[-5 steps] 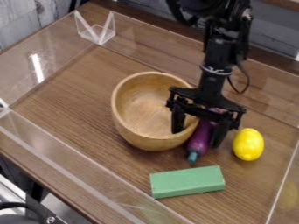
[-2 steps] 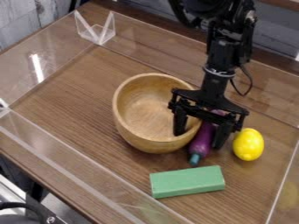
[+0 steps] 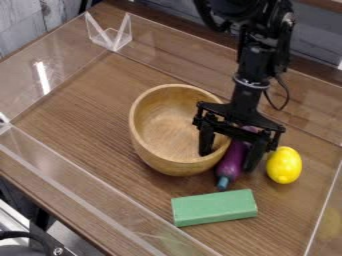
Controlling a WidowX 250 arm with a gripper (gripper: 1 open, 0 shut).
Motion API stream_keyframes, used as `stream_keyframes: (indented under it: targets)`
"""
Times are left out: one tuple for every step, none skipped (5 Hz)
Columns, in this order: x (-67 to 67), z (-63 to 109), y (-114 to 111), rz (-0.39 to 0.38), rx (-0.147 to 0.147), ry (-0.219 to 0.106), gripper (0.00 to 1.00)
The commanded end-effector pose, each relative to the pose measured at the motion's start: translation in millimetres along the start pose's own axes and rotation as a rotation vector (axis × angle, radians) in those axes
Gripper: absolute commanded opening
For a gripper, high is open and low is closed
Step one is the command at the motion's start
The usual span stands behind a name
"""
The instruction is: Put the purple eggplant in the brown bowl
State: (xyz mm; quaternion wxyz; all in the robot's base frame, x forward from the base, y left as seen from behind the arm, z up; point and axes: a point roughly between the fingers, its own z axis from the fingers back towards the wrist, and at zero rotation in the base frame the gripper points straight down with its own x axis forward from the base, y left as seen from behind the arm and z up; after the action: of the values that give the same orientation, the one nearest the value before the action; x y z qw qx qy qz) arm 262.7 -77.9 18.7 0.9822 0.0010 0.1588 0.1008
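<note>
Jaws (image 3: 238,145) spread over the eggplant (image 3: 234,160), grip not visibly made

Nearest lies the green block (image 3: 214,206), at six o'clock from the eggplant and apart from it, where it was a second ago. The purple toy is outside the bowl (image 3: 143,136), just beside its wall, with its teal tip (image 3: 225,182) pointing towards about seven o'clock. The lemon (image 3: 283,165) sits close by at three o'clock.

Since the first view the jaws have shifted only slightly, towards four o'clock; over the last instant hardly anything has altered. That suggests the arm is settling for a grasp, with the transfer still ahead. The jaws stand apart, one either side of the toy's upper end; whether either touches it, I cannot tell. Once gripped, it should need lifting over the rim towards ten o'clock.

Beyond, the black arm (image 3: 254,75) reaches in from one o'clock, its wrist angled down and its lower end hiding part of the bowl's edge.
</note>
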Motion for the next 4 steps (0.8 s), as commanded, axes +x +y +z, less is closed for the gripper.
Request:
stream_keyframes:
  targets:
    - [-9.0,-12.4,-10.3,-0.035,0.022,0.039,1.00]
    - [-9.0,-12.1,-10.7,-0.034,0.023,0.039,1.00]
    - [-9.0,-11.7,-11.1,-0.034,0.024,0.039,1.00]
    - [-9.0,-11.3,-11.4,-0.033,0.025,0.039,1.00]
